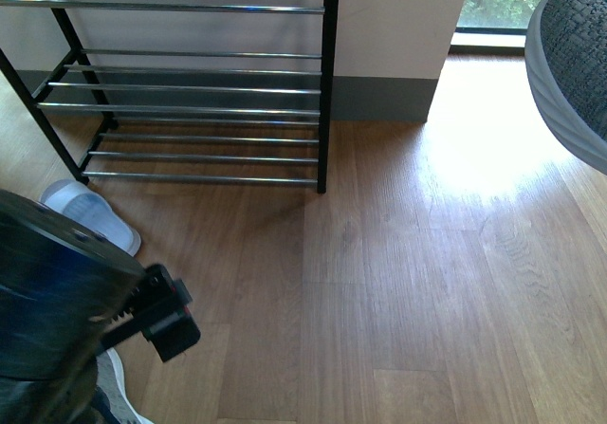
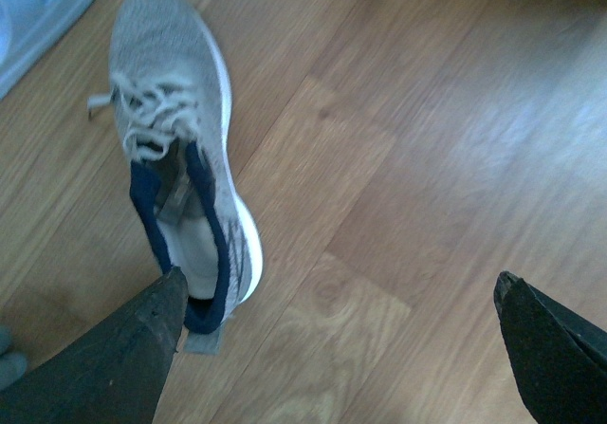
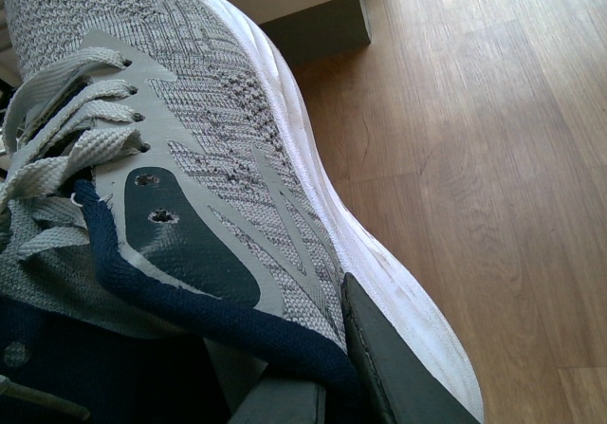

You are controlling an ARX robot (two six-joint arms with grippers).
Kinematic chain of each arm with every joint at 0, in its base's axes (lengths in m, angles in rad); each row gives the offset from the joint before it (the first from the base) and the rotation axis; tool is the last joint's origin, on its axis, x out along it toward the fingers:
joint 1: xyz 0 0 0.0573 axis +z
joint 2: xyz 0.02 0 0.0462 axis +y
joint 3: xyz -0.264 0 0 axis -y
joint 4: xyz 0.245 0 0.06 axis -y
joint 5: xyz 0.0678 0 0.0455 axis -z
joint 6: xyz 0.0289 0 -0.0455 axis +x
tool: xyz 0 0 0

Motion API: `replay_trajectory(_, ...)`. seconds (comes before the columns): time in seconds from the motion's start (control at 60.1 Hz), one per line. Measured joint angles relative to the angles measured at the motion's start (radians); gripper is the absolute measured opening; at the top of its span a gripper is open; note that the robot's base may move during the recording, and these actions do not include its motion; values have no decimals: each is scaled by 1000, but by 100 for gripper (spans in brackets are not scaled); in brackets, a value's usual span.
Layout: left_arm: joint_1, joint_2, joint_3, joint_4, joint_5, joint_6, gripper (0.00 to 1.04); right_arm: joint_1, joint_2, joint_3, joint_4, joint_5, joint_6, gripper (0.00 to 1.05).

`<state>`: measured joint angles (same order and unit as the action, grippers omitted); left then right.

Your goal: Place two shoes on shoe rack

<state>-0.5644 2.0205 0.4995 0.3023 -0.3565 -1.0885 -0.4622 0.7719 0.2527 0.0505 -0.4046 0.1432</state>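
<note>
Currently, the right gripper [image 3: 327,386] clamps one grey sneaker [image 3: 218,130] by its collar, off the floor [image 1: 398,282]. The left gripper [image 2: 341,348] hangs open over the other sneaker [image 2: 180,158] on the floor.

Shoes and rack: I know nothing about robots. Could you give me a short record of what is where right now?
rack: no shoes on the shelves in view
held sneaker: in the air, clamped at its collar by the right gripper
floor sneaker: on the wood floor, sole down
left gripper: open, one finger beside the floor sneaker's heel
sandal: on the floor in front of the rack
</note>
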Motion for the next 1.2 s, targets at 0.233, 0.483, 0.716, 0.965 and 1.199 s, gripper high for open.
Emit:
replay_trajectory(0.233, 34, 176, 104, -58, 27, -36, 95, 0, 0, 0, 0, 0, 0, 1)
replay_trajectory(0.483, 103, 322, 167, -98, 59, -73, 95, 0, 0, 0, 0, 0, 0, 1)
replay_trajectory(0.716, 149, 402, 197, -108, 42, -27, 95, 0, 0, 0, 0, 0, 0, 1)
replay_trajectory(0.965, 170, 494, 243, -83, 42, 82, 95, 0, 0, 0, 0, 0, 0, 1)
replay_trajectory(1.199, 168, 536, 303, -87, 70, 111, 95, 0, 0, 0, 0, 0, 0, 1)
